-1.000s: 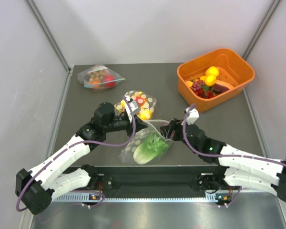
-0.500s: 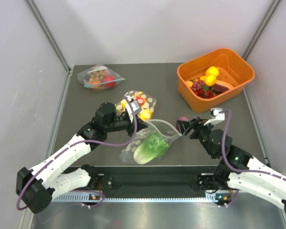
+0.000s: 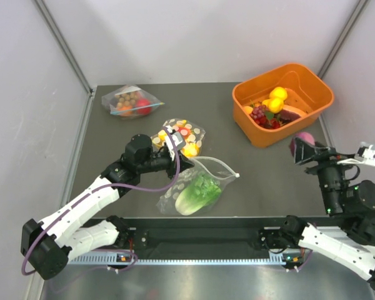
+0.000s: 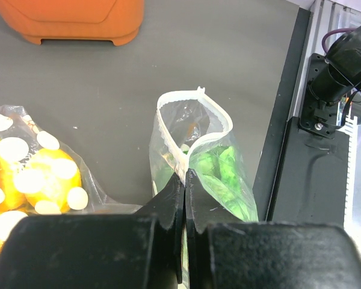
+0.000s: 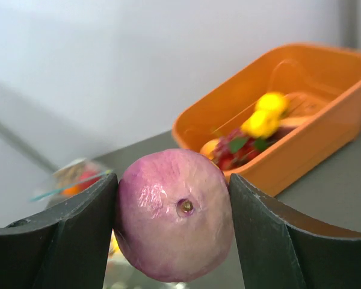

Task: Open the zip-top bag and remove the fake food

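Zip-top bag (image 4: 195, 129): limp, likely slippery film, open mid-table, left gripper (image 4: 185, 174) clenched on its stiffer rim, 1 light lettuce (image 3: 197, 192) inside; 1 hard, smooth onion (image 5: 174, 223) clamped in raised right gripper (image 3: 302, 150).

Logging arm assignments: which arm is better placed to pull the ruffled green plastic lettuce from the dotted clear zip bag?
Likely right, once the right gripper releases the round purple onion piece. The left gripper is shut on the rim of the dotted bag, holding its mouth open with the lettuce inside.
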Available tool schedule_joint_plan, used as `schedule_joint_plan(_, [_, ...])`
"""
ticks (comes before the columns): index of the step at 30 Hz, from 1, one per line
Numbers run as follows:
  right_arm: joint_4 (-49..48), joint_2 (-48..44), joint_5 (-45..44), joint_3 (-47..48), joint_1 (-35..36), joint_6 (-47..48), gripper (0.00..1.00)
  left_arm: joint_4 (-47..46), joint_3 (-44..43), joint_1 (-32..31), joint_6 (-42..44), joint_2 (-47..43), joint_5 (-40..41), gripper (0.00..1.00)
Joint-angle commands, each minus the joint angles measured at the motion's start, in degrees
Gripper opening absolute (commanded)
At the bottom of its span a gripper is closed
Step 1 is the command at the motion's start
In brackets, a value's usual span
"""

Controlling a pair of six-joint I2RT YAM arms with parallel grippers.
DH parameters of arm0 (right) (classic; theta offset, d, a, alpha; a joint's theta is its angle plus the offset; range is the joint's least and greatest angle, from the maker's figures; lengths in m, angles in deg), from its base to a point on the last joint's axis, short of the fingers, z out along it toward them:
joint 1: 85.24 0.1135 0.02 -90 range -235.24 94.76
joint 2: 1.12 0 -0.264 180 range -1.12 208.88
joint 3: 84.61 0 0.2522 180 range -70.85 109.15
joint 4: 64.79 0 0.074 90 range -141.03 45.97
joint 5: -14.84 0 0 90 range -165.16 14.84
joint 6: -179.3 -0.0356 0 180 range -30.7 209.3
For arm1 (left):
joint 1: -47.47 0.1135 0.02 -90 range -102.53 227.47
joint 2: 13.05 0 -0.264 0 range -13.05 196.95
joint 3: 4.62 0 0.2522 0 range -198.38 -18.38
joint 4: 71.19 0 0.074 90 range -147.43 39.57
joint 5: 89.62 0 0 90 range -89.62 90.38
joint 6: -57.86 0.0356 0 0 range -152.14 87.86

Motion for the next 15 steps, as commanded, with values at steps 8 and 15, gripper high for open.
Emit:
schedule_joint_plan(8, [-34.05,10.43,-14.42,1.59,-0.38,39.68,0.48,-0.9,-1.59,-0.24,0.74,-0.85,-0.75,0.0])
schedule_joint_plan(15, [-33.25,27.94,-3.54,13.43,-9.32,39.29,0.48,-0.73,-1.68,-0.24,0.74,-0.15,-1.01,0.0])
